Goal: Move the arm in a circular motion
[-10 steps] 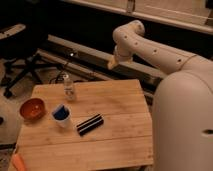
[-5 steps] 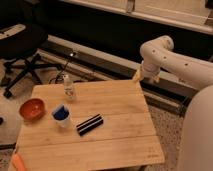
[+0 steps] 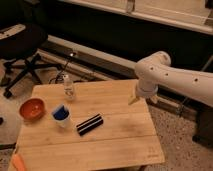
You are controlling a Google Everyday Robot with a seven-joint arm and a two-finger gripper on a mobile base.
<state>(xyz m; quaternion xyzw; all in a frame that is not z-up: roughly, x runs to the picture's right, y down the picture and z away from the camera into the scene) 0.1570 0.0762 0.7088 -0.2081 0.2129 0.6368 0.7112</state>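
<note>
The arm [image 3: 172, 77] is thick and cream-white with small dark dots. It reaches in from the right edge and bends at a rounded joint [image 3: 151, 67] above the table's far right corner. Its small pale gripper [image 3: 135, 99] hangs down from that joint, just over the right part of the wooden table [image 3: 120, 142]. It holds nothing that I can see.
On the table stand a clear bottle [image 3: 68, 89], an orange bowl [image 3: 32, 109], a white cup with something blue in it and a black oblong object [image 3: 90, 124]. An orange thing [image 3: 18, 162] lies at the front left corner. An office chair [image 3: 20, 47] stands at the back left.
The arm's joint and gripper swung right and then down toward the table's right side. The arm's bulk now fills less of the right foreground. The objects on the table have not moved.
</note>
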